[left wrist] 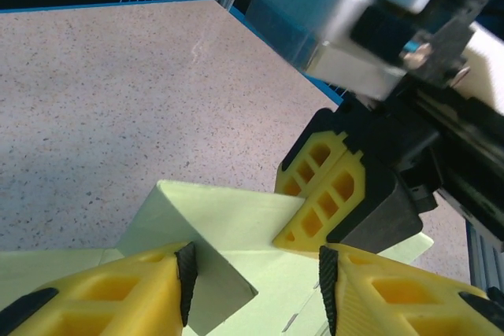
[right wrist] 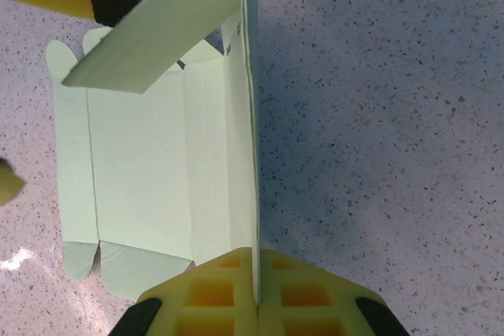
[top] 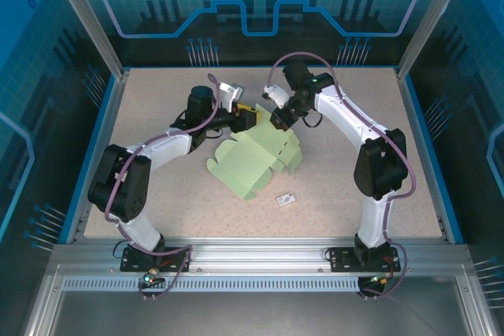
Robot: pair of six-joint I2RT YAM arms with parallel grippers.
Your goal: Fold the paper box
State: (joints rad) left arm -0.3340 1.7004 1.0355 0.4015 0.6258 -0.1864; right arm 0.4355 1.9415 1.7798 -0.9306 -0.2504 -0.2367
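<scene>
The paper box (top: 253,164) is a pale mint-green creased cut-out lying mostly flat at the table's middle. Its far edge is lifted between the two grippers. My right gripper (right wrist: 256,261) is shut on the upright side panel (right wrist: 250,116), which stands edge-on from its fingers. In the left wrist view my left gripper (left wrist: 256,273) stands open around a raised corner flap (left wrist: 213,273). That flap rests against the left pad (left wrist: 186,281), and the other pad is well clear of it. The right gripper's yellow fingers (left wrist: 327,194) press the card just beyond. From above, the left gripper (top: 250,120) and right gripper (top: 277,122) nearly meet.
A tiny white tag with dark marks (top: 286,199) lies near the box's front right corner. The speckled table (top: 157,100) is bounded by a blue rim and aluminium posts. Both arms arch inward from the near edge.
</scene>
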